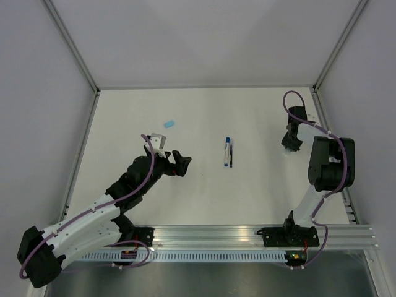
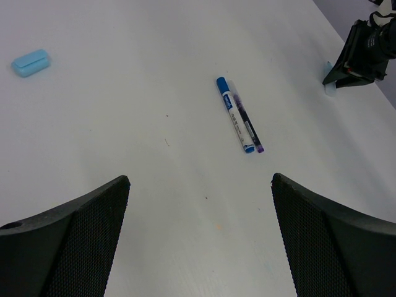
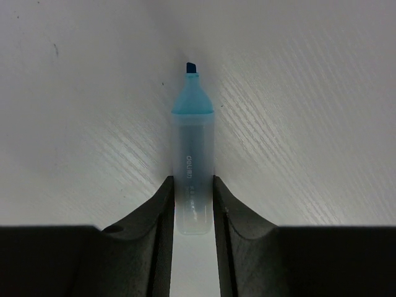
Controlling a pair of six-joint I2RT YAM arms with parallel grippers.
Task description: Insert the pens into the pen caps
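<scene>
1. White matte surface (image 1: 204, 124), a few tiny specks, spans the enclosure.
2. Plain pale grey back wall (image 1: 204, 37).
3. Matching left side panel (image 1: 31, 93) and right side panel (image 1: 371, 62).
4. Aluminium corner posts (image 1: 71, 46) rise from both back corners.
5. Slotted aluminium rail (image 1: 223, 236) runs along the near edge.
6. Light even, soft; shadows faint.

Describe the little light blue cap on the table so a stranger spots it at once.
On the white table, look past the left gripper, toward the back left. The stubby light blue plastic cap lies there alone; unlike the two slim pens at mid-table, it is short and all pale blue.
</scene>
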